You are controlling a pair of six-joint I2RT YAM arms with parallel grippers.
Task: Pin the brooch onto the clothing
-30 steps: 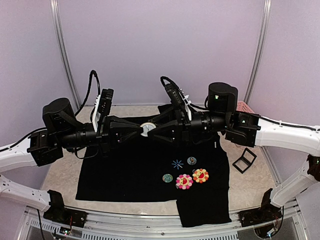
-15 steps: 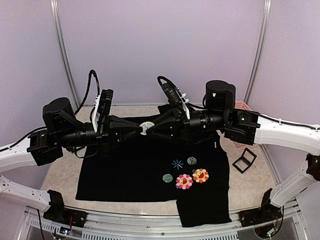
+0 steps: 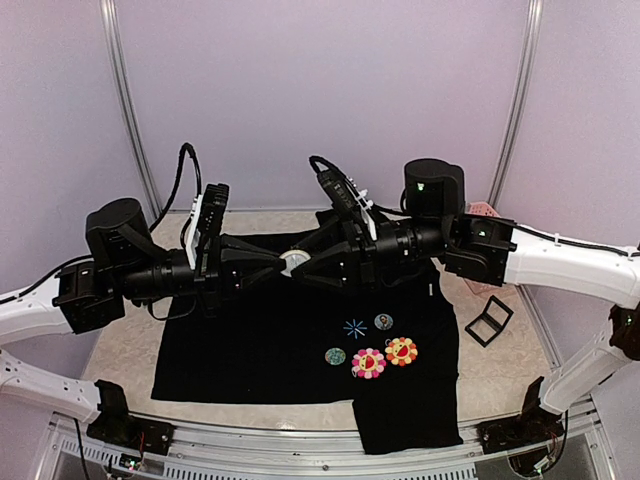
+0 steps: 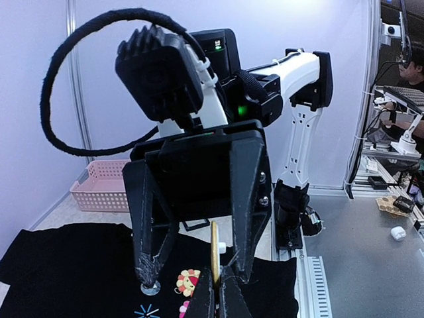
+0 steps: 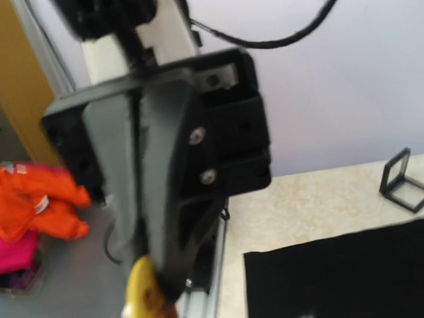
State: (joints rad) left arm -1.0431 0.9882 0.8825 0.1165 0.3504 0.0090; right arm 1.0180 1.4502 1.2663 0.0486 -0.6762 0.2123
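Top external view, looking down on two black arms meeting tip to tip in mid-air. Pinched in the closed left tool: the brooch, a small round disc, raised well above the black shirt spread flat on the counter. Compared with a second ago, right tool pushed slightly further left, in around the brooch. In the left wrist view, right tool's fingers spread apart on either side of the brooch's thin yellow edge, not clamped on it. Probably a handover or a working of the pin, unfinished. No pinning yet: star mark, pink flower badge and orange flower badge lower right on the shirt, untouched.
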